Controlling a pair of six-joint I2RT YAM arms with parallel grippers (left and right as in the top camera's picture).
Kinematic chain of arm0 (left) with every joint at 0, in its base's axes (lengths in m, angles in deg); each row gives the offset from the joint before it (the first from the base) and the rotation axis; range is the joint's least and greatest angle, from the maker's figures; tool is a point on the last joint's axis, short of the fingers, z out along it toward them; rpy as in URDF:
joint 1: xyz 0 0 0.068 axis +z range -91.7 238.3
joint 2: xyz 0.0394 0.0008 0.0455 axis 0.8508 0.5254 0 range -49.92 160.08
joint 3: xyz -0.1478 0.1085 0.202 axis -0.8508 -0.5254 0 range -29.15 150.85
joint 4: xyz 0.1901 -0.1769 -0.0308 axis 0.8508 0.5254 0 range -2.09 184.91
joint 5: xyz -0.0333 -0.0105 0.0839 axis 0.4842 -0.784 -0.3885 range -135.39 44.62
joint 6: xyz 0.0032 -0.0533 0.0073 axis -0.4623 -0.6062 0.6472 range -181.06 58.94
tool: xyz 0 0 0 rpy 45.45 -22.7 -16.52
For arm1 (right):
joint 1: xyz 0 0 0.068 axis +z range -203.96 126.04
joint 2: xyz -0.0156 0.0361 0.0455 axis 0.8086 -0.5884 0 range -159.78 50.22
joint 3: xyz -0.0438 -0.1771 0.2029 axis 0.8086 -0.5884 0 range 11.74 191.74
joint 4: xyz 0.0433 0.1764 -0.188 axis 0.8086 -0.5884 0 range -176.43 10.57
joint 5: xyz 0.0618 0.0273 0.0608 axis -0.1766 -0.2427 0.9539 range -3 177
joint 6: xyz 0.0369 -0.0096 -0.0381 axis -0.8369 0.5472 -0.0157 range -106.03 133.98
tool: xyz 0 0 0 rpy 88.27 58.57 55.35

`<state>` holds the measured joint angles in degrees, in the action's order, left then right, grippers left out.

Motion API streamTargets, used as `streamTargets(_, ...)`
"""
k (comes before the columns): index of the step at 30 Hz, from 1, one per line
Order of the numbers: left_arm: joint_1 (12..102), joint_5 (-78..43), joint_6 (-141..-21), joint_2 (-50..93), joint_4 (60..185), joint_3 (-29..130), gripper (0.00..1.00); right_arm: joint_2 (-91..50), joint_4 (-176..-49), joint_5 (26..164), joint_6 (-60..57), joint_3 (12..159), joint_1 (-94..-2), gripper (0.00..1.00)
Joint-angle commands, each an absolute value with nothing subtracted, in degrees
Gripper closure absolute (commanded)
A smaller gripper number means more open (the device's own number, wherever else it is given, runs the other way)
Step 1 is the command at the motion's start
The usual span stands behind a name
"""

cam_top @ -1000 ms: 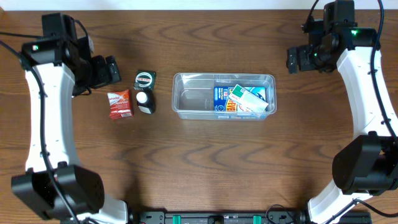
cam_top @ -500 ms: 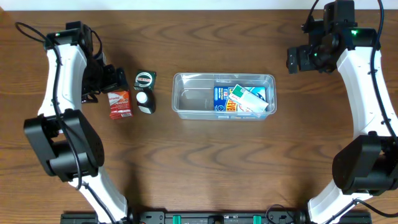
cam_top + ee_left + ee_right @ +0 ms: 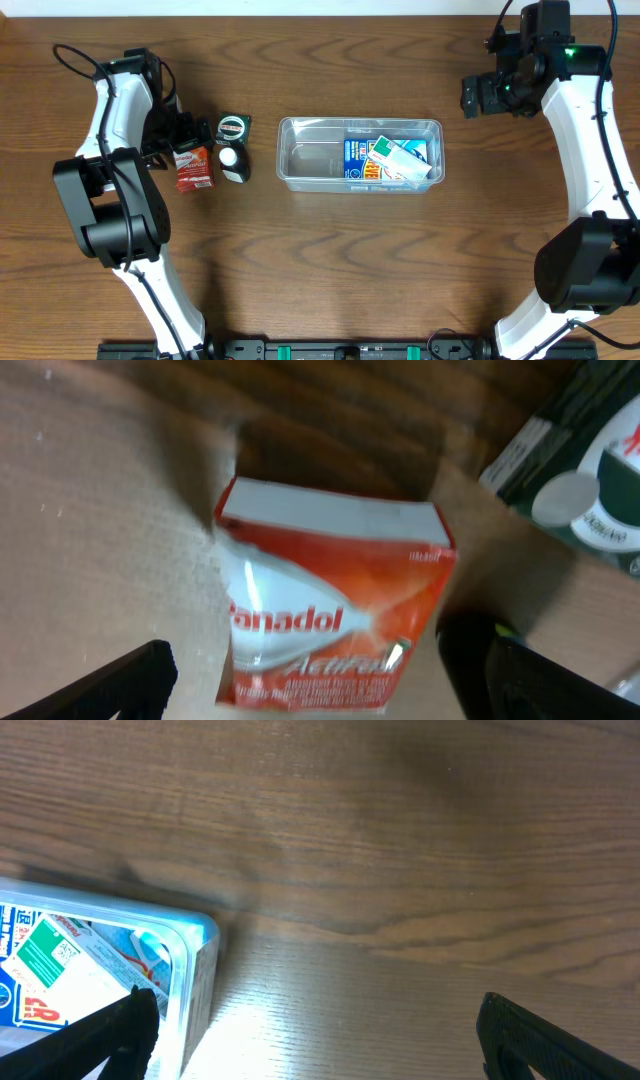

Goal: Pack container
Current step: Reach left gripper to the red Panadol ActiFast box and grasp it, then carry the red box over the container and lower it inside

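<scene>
Moved: your L arm swung in over red Panadol box; R arm unchanged.
L jaws: spread, straddling box, not yet pinching.
R jaws: spread, empty, over bench.
Container: mid-bench, packs in its R half.
Meaning: box prob. next to pack.
</scene>
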<state>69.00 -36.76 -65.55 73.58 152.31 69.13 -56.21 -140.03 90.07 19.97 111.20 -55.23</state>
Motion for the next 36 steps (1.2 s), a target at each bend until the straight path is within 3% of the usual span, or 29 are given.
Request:
streamTargets(1, 68.59, -37.11, -65.61, 74.21, 150.80, 67.40, 0.02, -55.93, -140.12, 90.00, 19.17, 111.33, -55.50, 0.01)
streamTargets(12, 68.56, -39.04, -65.64, 74.21, 144.29, 61.37, 0.08, -55.93, -140.12, 90.00, 19.17, 111.33, -55.50, 0.01)
streamTargets(19, 68.56, -39.01, -65.64, 74.21, 144.51, 60.32, 0.43, -55.93, -140.12, 90.00, 19.17, 111.33, -55.50, 0.01)
streamTargets(22, 68.56, -38.97, -65.90, 74.15, 144.79, 60.32, 0.50, -55.93, -140.10, 90.00, 19.17, 111.33, -55.50, 0.01)
streamTargets(36, 68.32, -36.33, -66.53, 64.33, 157.34, 73.91, 0.53, -55.93, -140.12, 90.00, 19.17, 111.33, -55.50, 0.01)
